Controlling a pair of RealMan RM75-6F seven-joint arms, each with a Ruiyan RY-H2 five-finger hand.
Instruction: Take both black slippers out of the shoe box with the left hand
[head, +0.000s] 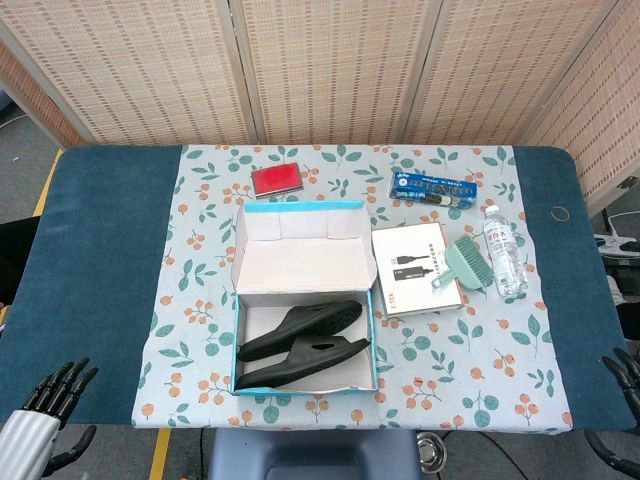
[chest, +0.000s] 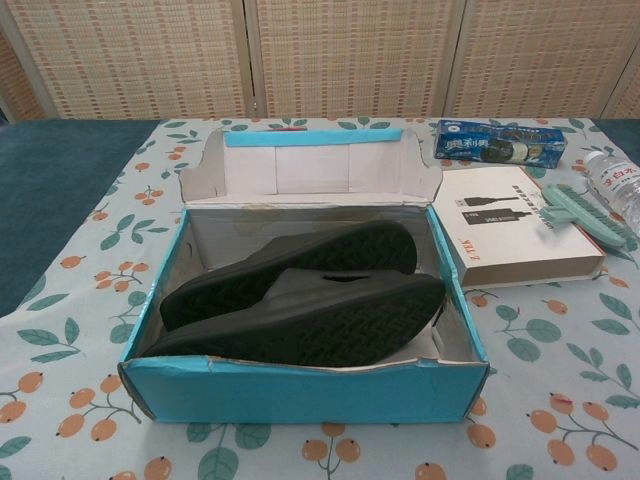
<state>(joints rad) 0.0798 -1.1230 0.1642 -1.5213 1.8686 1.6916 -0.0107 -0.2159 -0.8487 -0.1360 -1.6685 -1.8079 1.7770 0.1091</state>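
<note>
An open blue shoe box (head: 372, 352) (chest: 300, 392) stands at the table's near middle, its lid flap folded back. Two black slippers lie inside on their sides, soles toward me: the far slipper (head: 310, 325) (chest: 300, 258) and the near slipper (head: 315, 358) (chest: 320, 315), overlapping. My left hand (head: 55, 395) hangs at the lower left, off the table's near left corner, fingers spread and empty. My right hand (head: 625, 375) shows only as dark fingertips at the lower right edge, apart from everything. Neither hand appears in the chest view.
Right of the box lie a white booklet box (head: 405, 268) (chest: 505, 235) with a green brush (head: 462, 262) (chest: 585, 213) on it, a water bottle (head: 504, 250) (chest: 620, 185), and a blue cookie pack (head: 435, 187) (chest: 500, 143). A red case (head: 276, 179) sits behind the box.
</note>
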